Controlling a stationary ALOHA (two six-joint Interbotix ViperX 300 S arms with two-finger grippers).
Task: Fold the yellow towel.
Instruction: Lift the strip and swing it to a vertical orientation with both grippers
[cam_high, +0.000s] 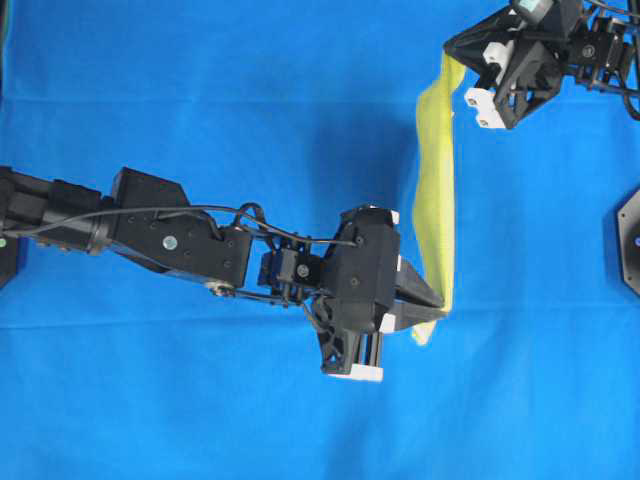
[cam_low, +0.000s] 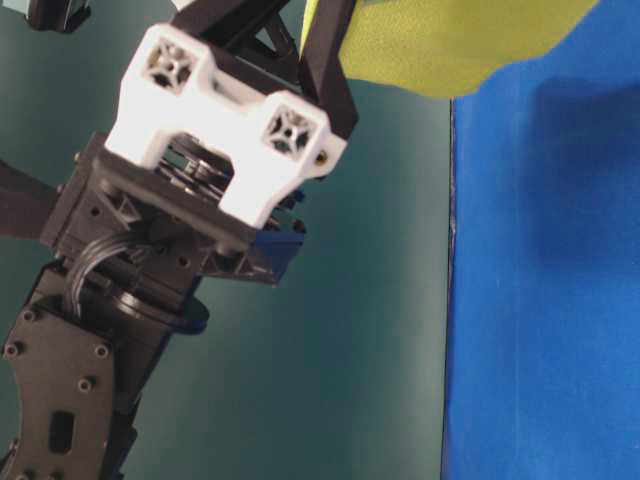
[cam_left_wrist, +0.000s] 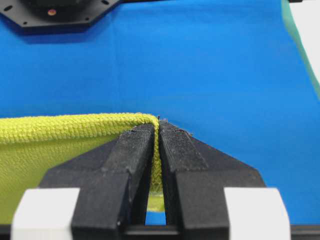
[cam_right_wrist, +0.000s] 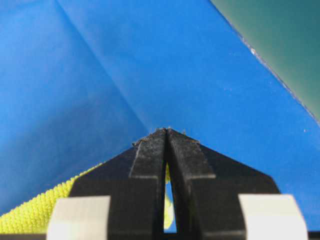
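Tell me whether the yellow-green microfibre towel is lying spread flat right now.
No. The yellow-green microfibre towel hangs lifted as a narrow band, stretched between the shut left gripper and the shut right gripper above the blue cloth.
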